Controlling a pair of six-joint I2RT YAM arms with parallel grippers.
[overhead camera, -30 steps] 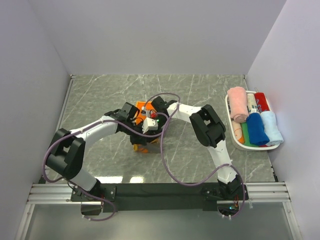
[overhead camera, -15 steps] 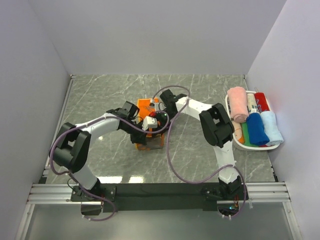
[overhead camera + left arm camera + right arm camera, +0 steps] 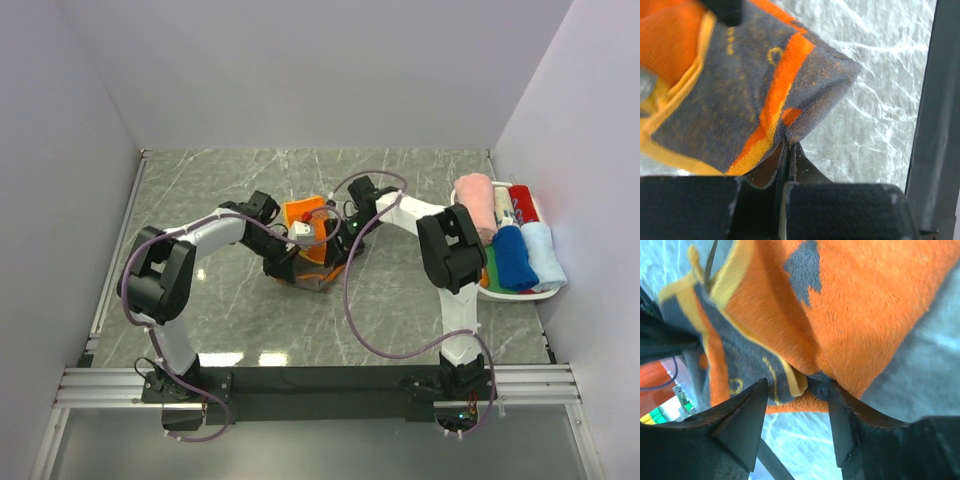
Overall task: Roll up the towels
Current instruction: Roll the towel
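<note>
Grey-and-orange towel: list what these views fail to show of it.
- Top view: towel lies mostly under the left arm, right arm and cables, so how far it is rolled is hidden.
- Left wrist view: only stray letter strokes show. The left fingers cover the pinched edge.
- Right wrist view: whether the right fingers touch the fold is unclear.

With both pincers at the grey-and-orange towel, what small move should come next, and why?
Probably close the right pincer: its jaws stand apart astride a bunched fold of the grey-and-orange towel, not clearly gripping it, while the left pincer is shut on a corner. With both sides held, rolling looks feasible.
</note>
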